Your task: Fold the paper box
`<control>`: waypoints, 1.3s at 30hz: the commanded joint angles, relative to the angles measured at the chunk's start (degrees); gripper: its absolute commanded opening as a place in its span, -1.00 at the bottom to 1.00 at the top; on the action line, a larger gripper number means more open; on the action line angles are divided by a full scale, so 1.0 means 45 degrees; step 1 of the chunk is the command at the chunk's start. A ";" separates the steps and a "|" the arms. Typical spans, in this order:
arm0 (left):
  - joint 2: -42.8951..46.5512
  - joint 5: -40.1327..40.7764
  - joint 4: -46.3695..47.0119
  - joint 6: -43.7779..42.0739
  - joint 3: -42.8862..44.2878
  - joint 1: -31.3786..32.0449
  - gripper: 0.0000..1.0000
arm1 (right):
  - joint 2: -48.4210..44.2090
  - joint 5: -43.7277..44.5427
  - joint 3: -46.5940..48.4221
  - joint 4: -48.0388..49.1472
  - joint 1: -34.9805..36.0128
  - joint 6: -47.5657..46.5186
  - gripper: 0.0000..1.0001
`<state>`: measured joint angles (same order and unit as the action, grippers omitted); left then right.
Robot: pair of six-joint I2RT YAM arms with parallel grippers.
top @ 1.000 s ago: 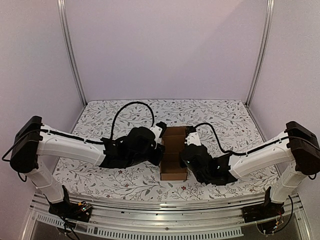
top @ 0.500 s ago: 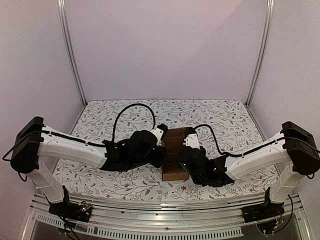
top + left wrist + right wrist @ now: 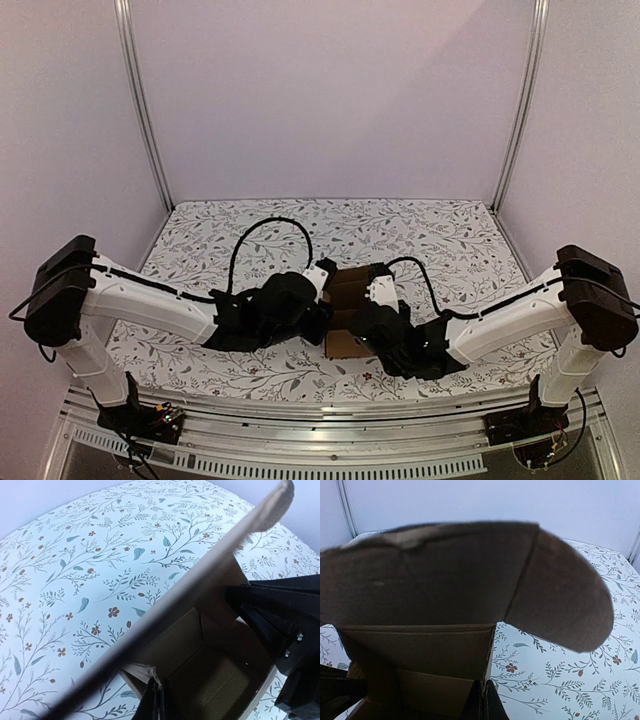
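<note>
While both arms meet near the table's (image 3: 240, 225) front centre, the paper box (image 3: 343, 345) stands between them, partly folded, flap raised. Left gripper (image 3: 155, 704) pinched closed on one wall edge; right gripper (image 3: 483, 702) clamped closed on another wall

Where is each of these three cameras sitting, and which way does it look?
Top external: fixed above and behind the arms, looking down at the table; both arms show.
Left wrist: on the left arm, looking past the left gripper into the paper box.
Right wrist: on the right arm, facing the box's raised flap over the right gripper.
Shared: all three see the box.
</note>
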<state>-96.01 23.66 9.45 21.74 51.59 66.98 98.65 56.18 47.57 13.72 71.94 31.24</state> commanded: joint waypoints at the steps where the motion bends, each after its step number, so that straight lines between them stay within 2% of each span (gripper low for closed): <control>1: -0.0568 -0.0539 -0.0109 -0.0062 -0.0350 0.0486 -1.00 | 0.0551 -0.1139 -0.0159 -0.0703 0.0398 0.0428 -1.00; 11: -0.0614 -0.0350 -0.0210 -0.0216 -0.0352 0.0505 -1.00 | 0.0428 -0.1096 -0.0181 -0.0782 0.0412 0.0420 -0.99; 20: -0.0762 0.0073 -0.0187 -0.0220 -0.0469 0.0593 -1.00 | -0.0386 -0.0958 -0.0409 -0.0854 0.0413 0.0095 -0.55; 28: -0.1120 0.0437 -0.0167 -0.0326 -0.0253 0.0691 -1.00 | -0.1279 -0.0792 -0.0768 -0.1144 0.0395 0.0067 -0.05; 39: -0.1456 0.0820 0.0402 -0.0355 -0.0386 0.0760 -1.00 | -0.3614 -0.1085 -0.1576 -0.2564 0.0396 0.0145 0.35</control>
<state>-100.12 27.59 13.52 20.58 51.35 69.45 86.43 51.83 42.09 6.63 73.25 31.70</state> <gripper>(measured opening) 0.003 0.655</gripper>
